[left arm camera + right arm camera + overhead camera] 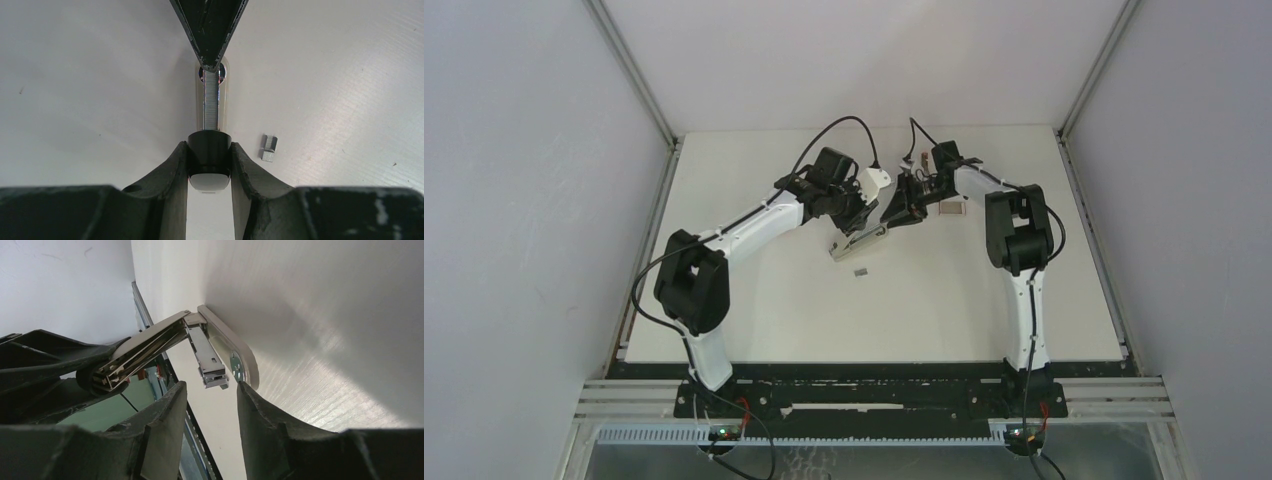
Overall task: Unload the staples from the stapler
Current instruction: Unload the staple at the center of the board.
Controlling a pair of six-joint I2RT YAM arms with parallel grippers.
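Note:
The stapler (859, 244) lies mid-table, opened at its hinge. My left gripper (856, 226) is shut on the tip of its black top arm (209, 150) and holds the arm raised off the base. In the left wrist view the gripper (209, 145) looks down on the magazine, where a row of staples (212, 105) shows. My right gripper (209, 386) is open at the stapler's front end. Its fingers stand either side of the chrome magazine tip (215, 377), just short of it, beside the silver base (235, 347). One loose strip of staples (269, 148) lies on the table beside the stapler and also shows in the top view (860, 272).
A small pink-and-white box (951, 209) lies right of the right gripper (892, 220). A small clip-like piece (921, 157) sits near the back. Grey walls and rails border the white table (754, 310) on the left, right and back.

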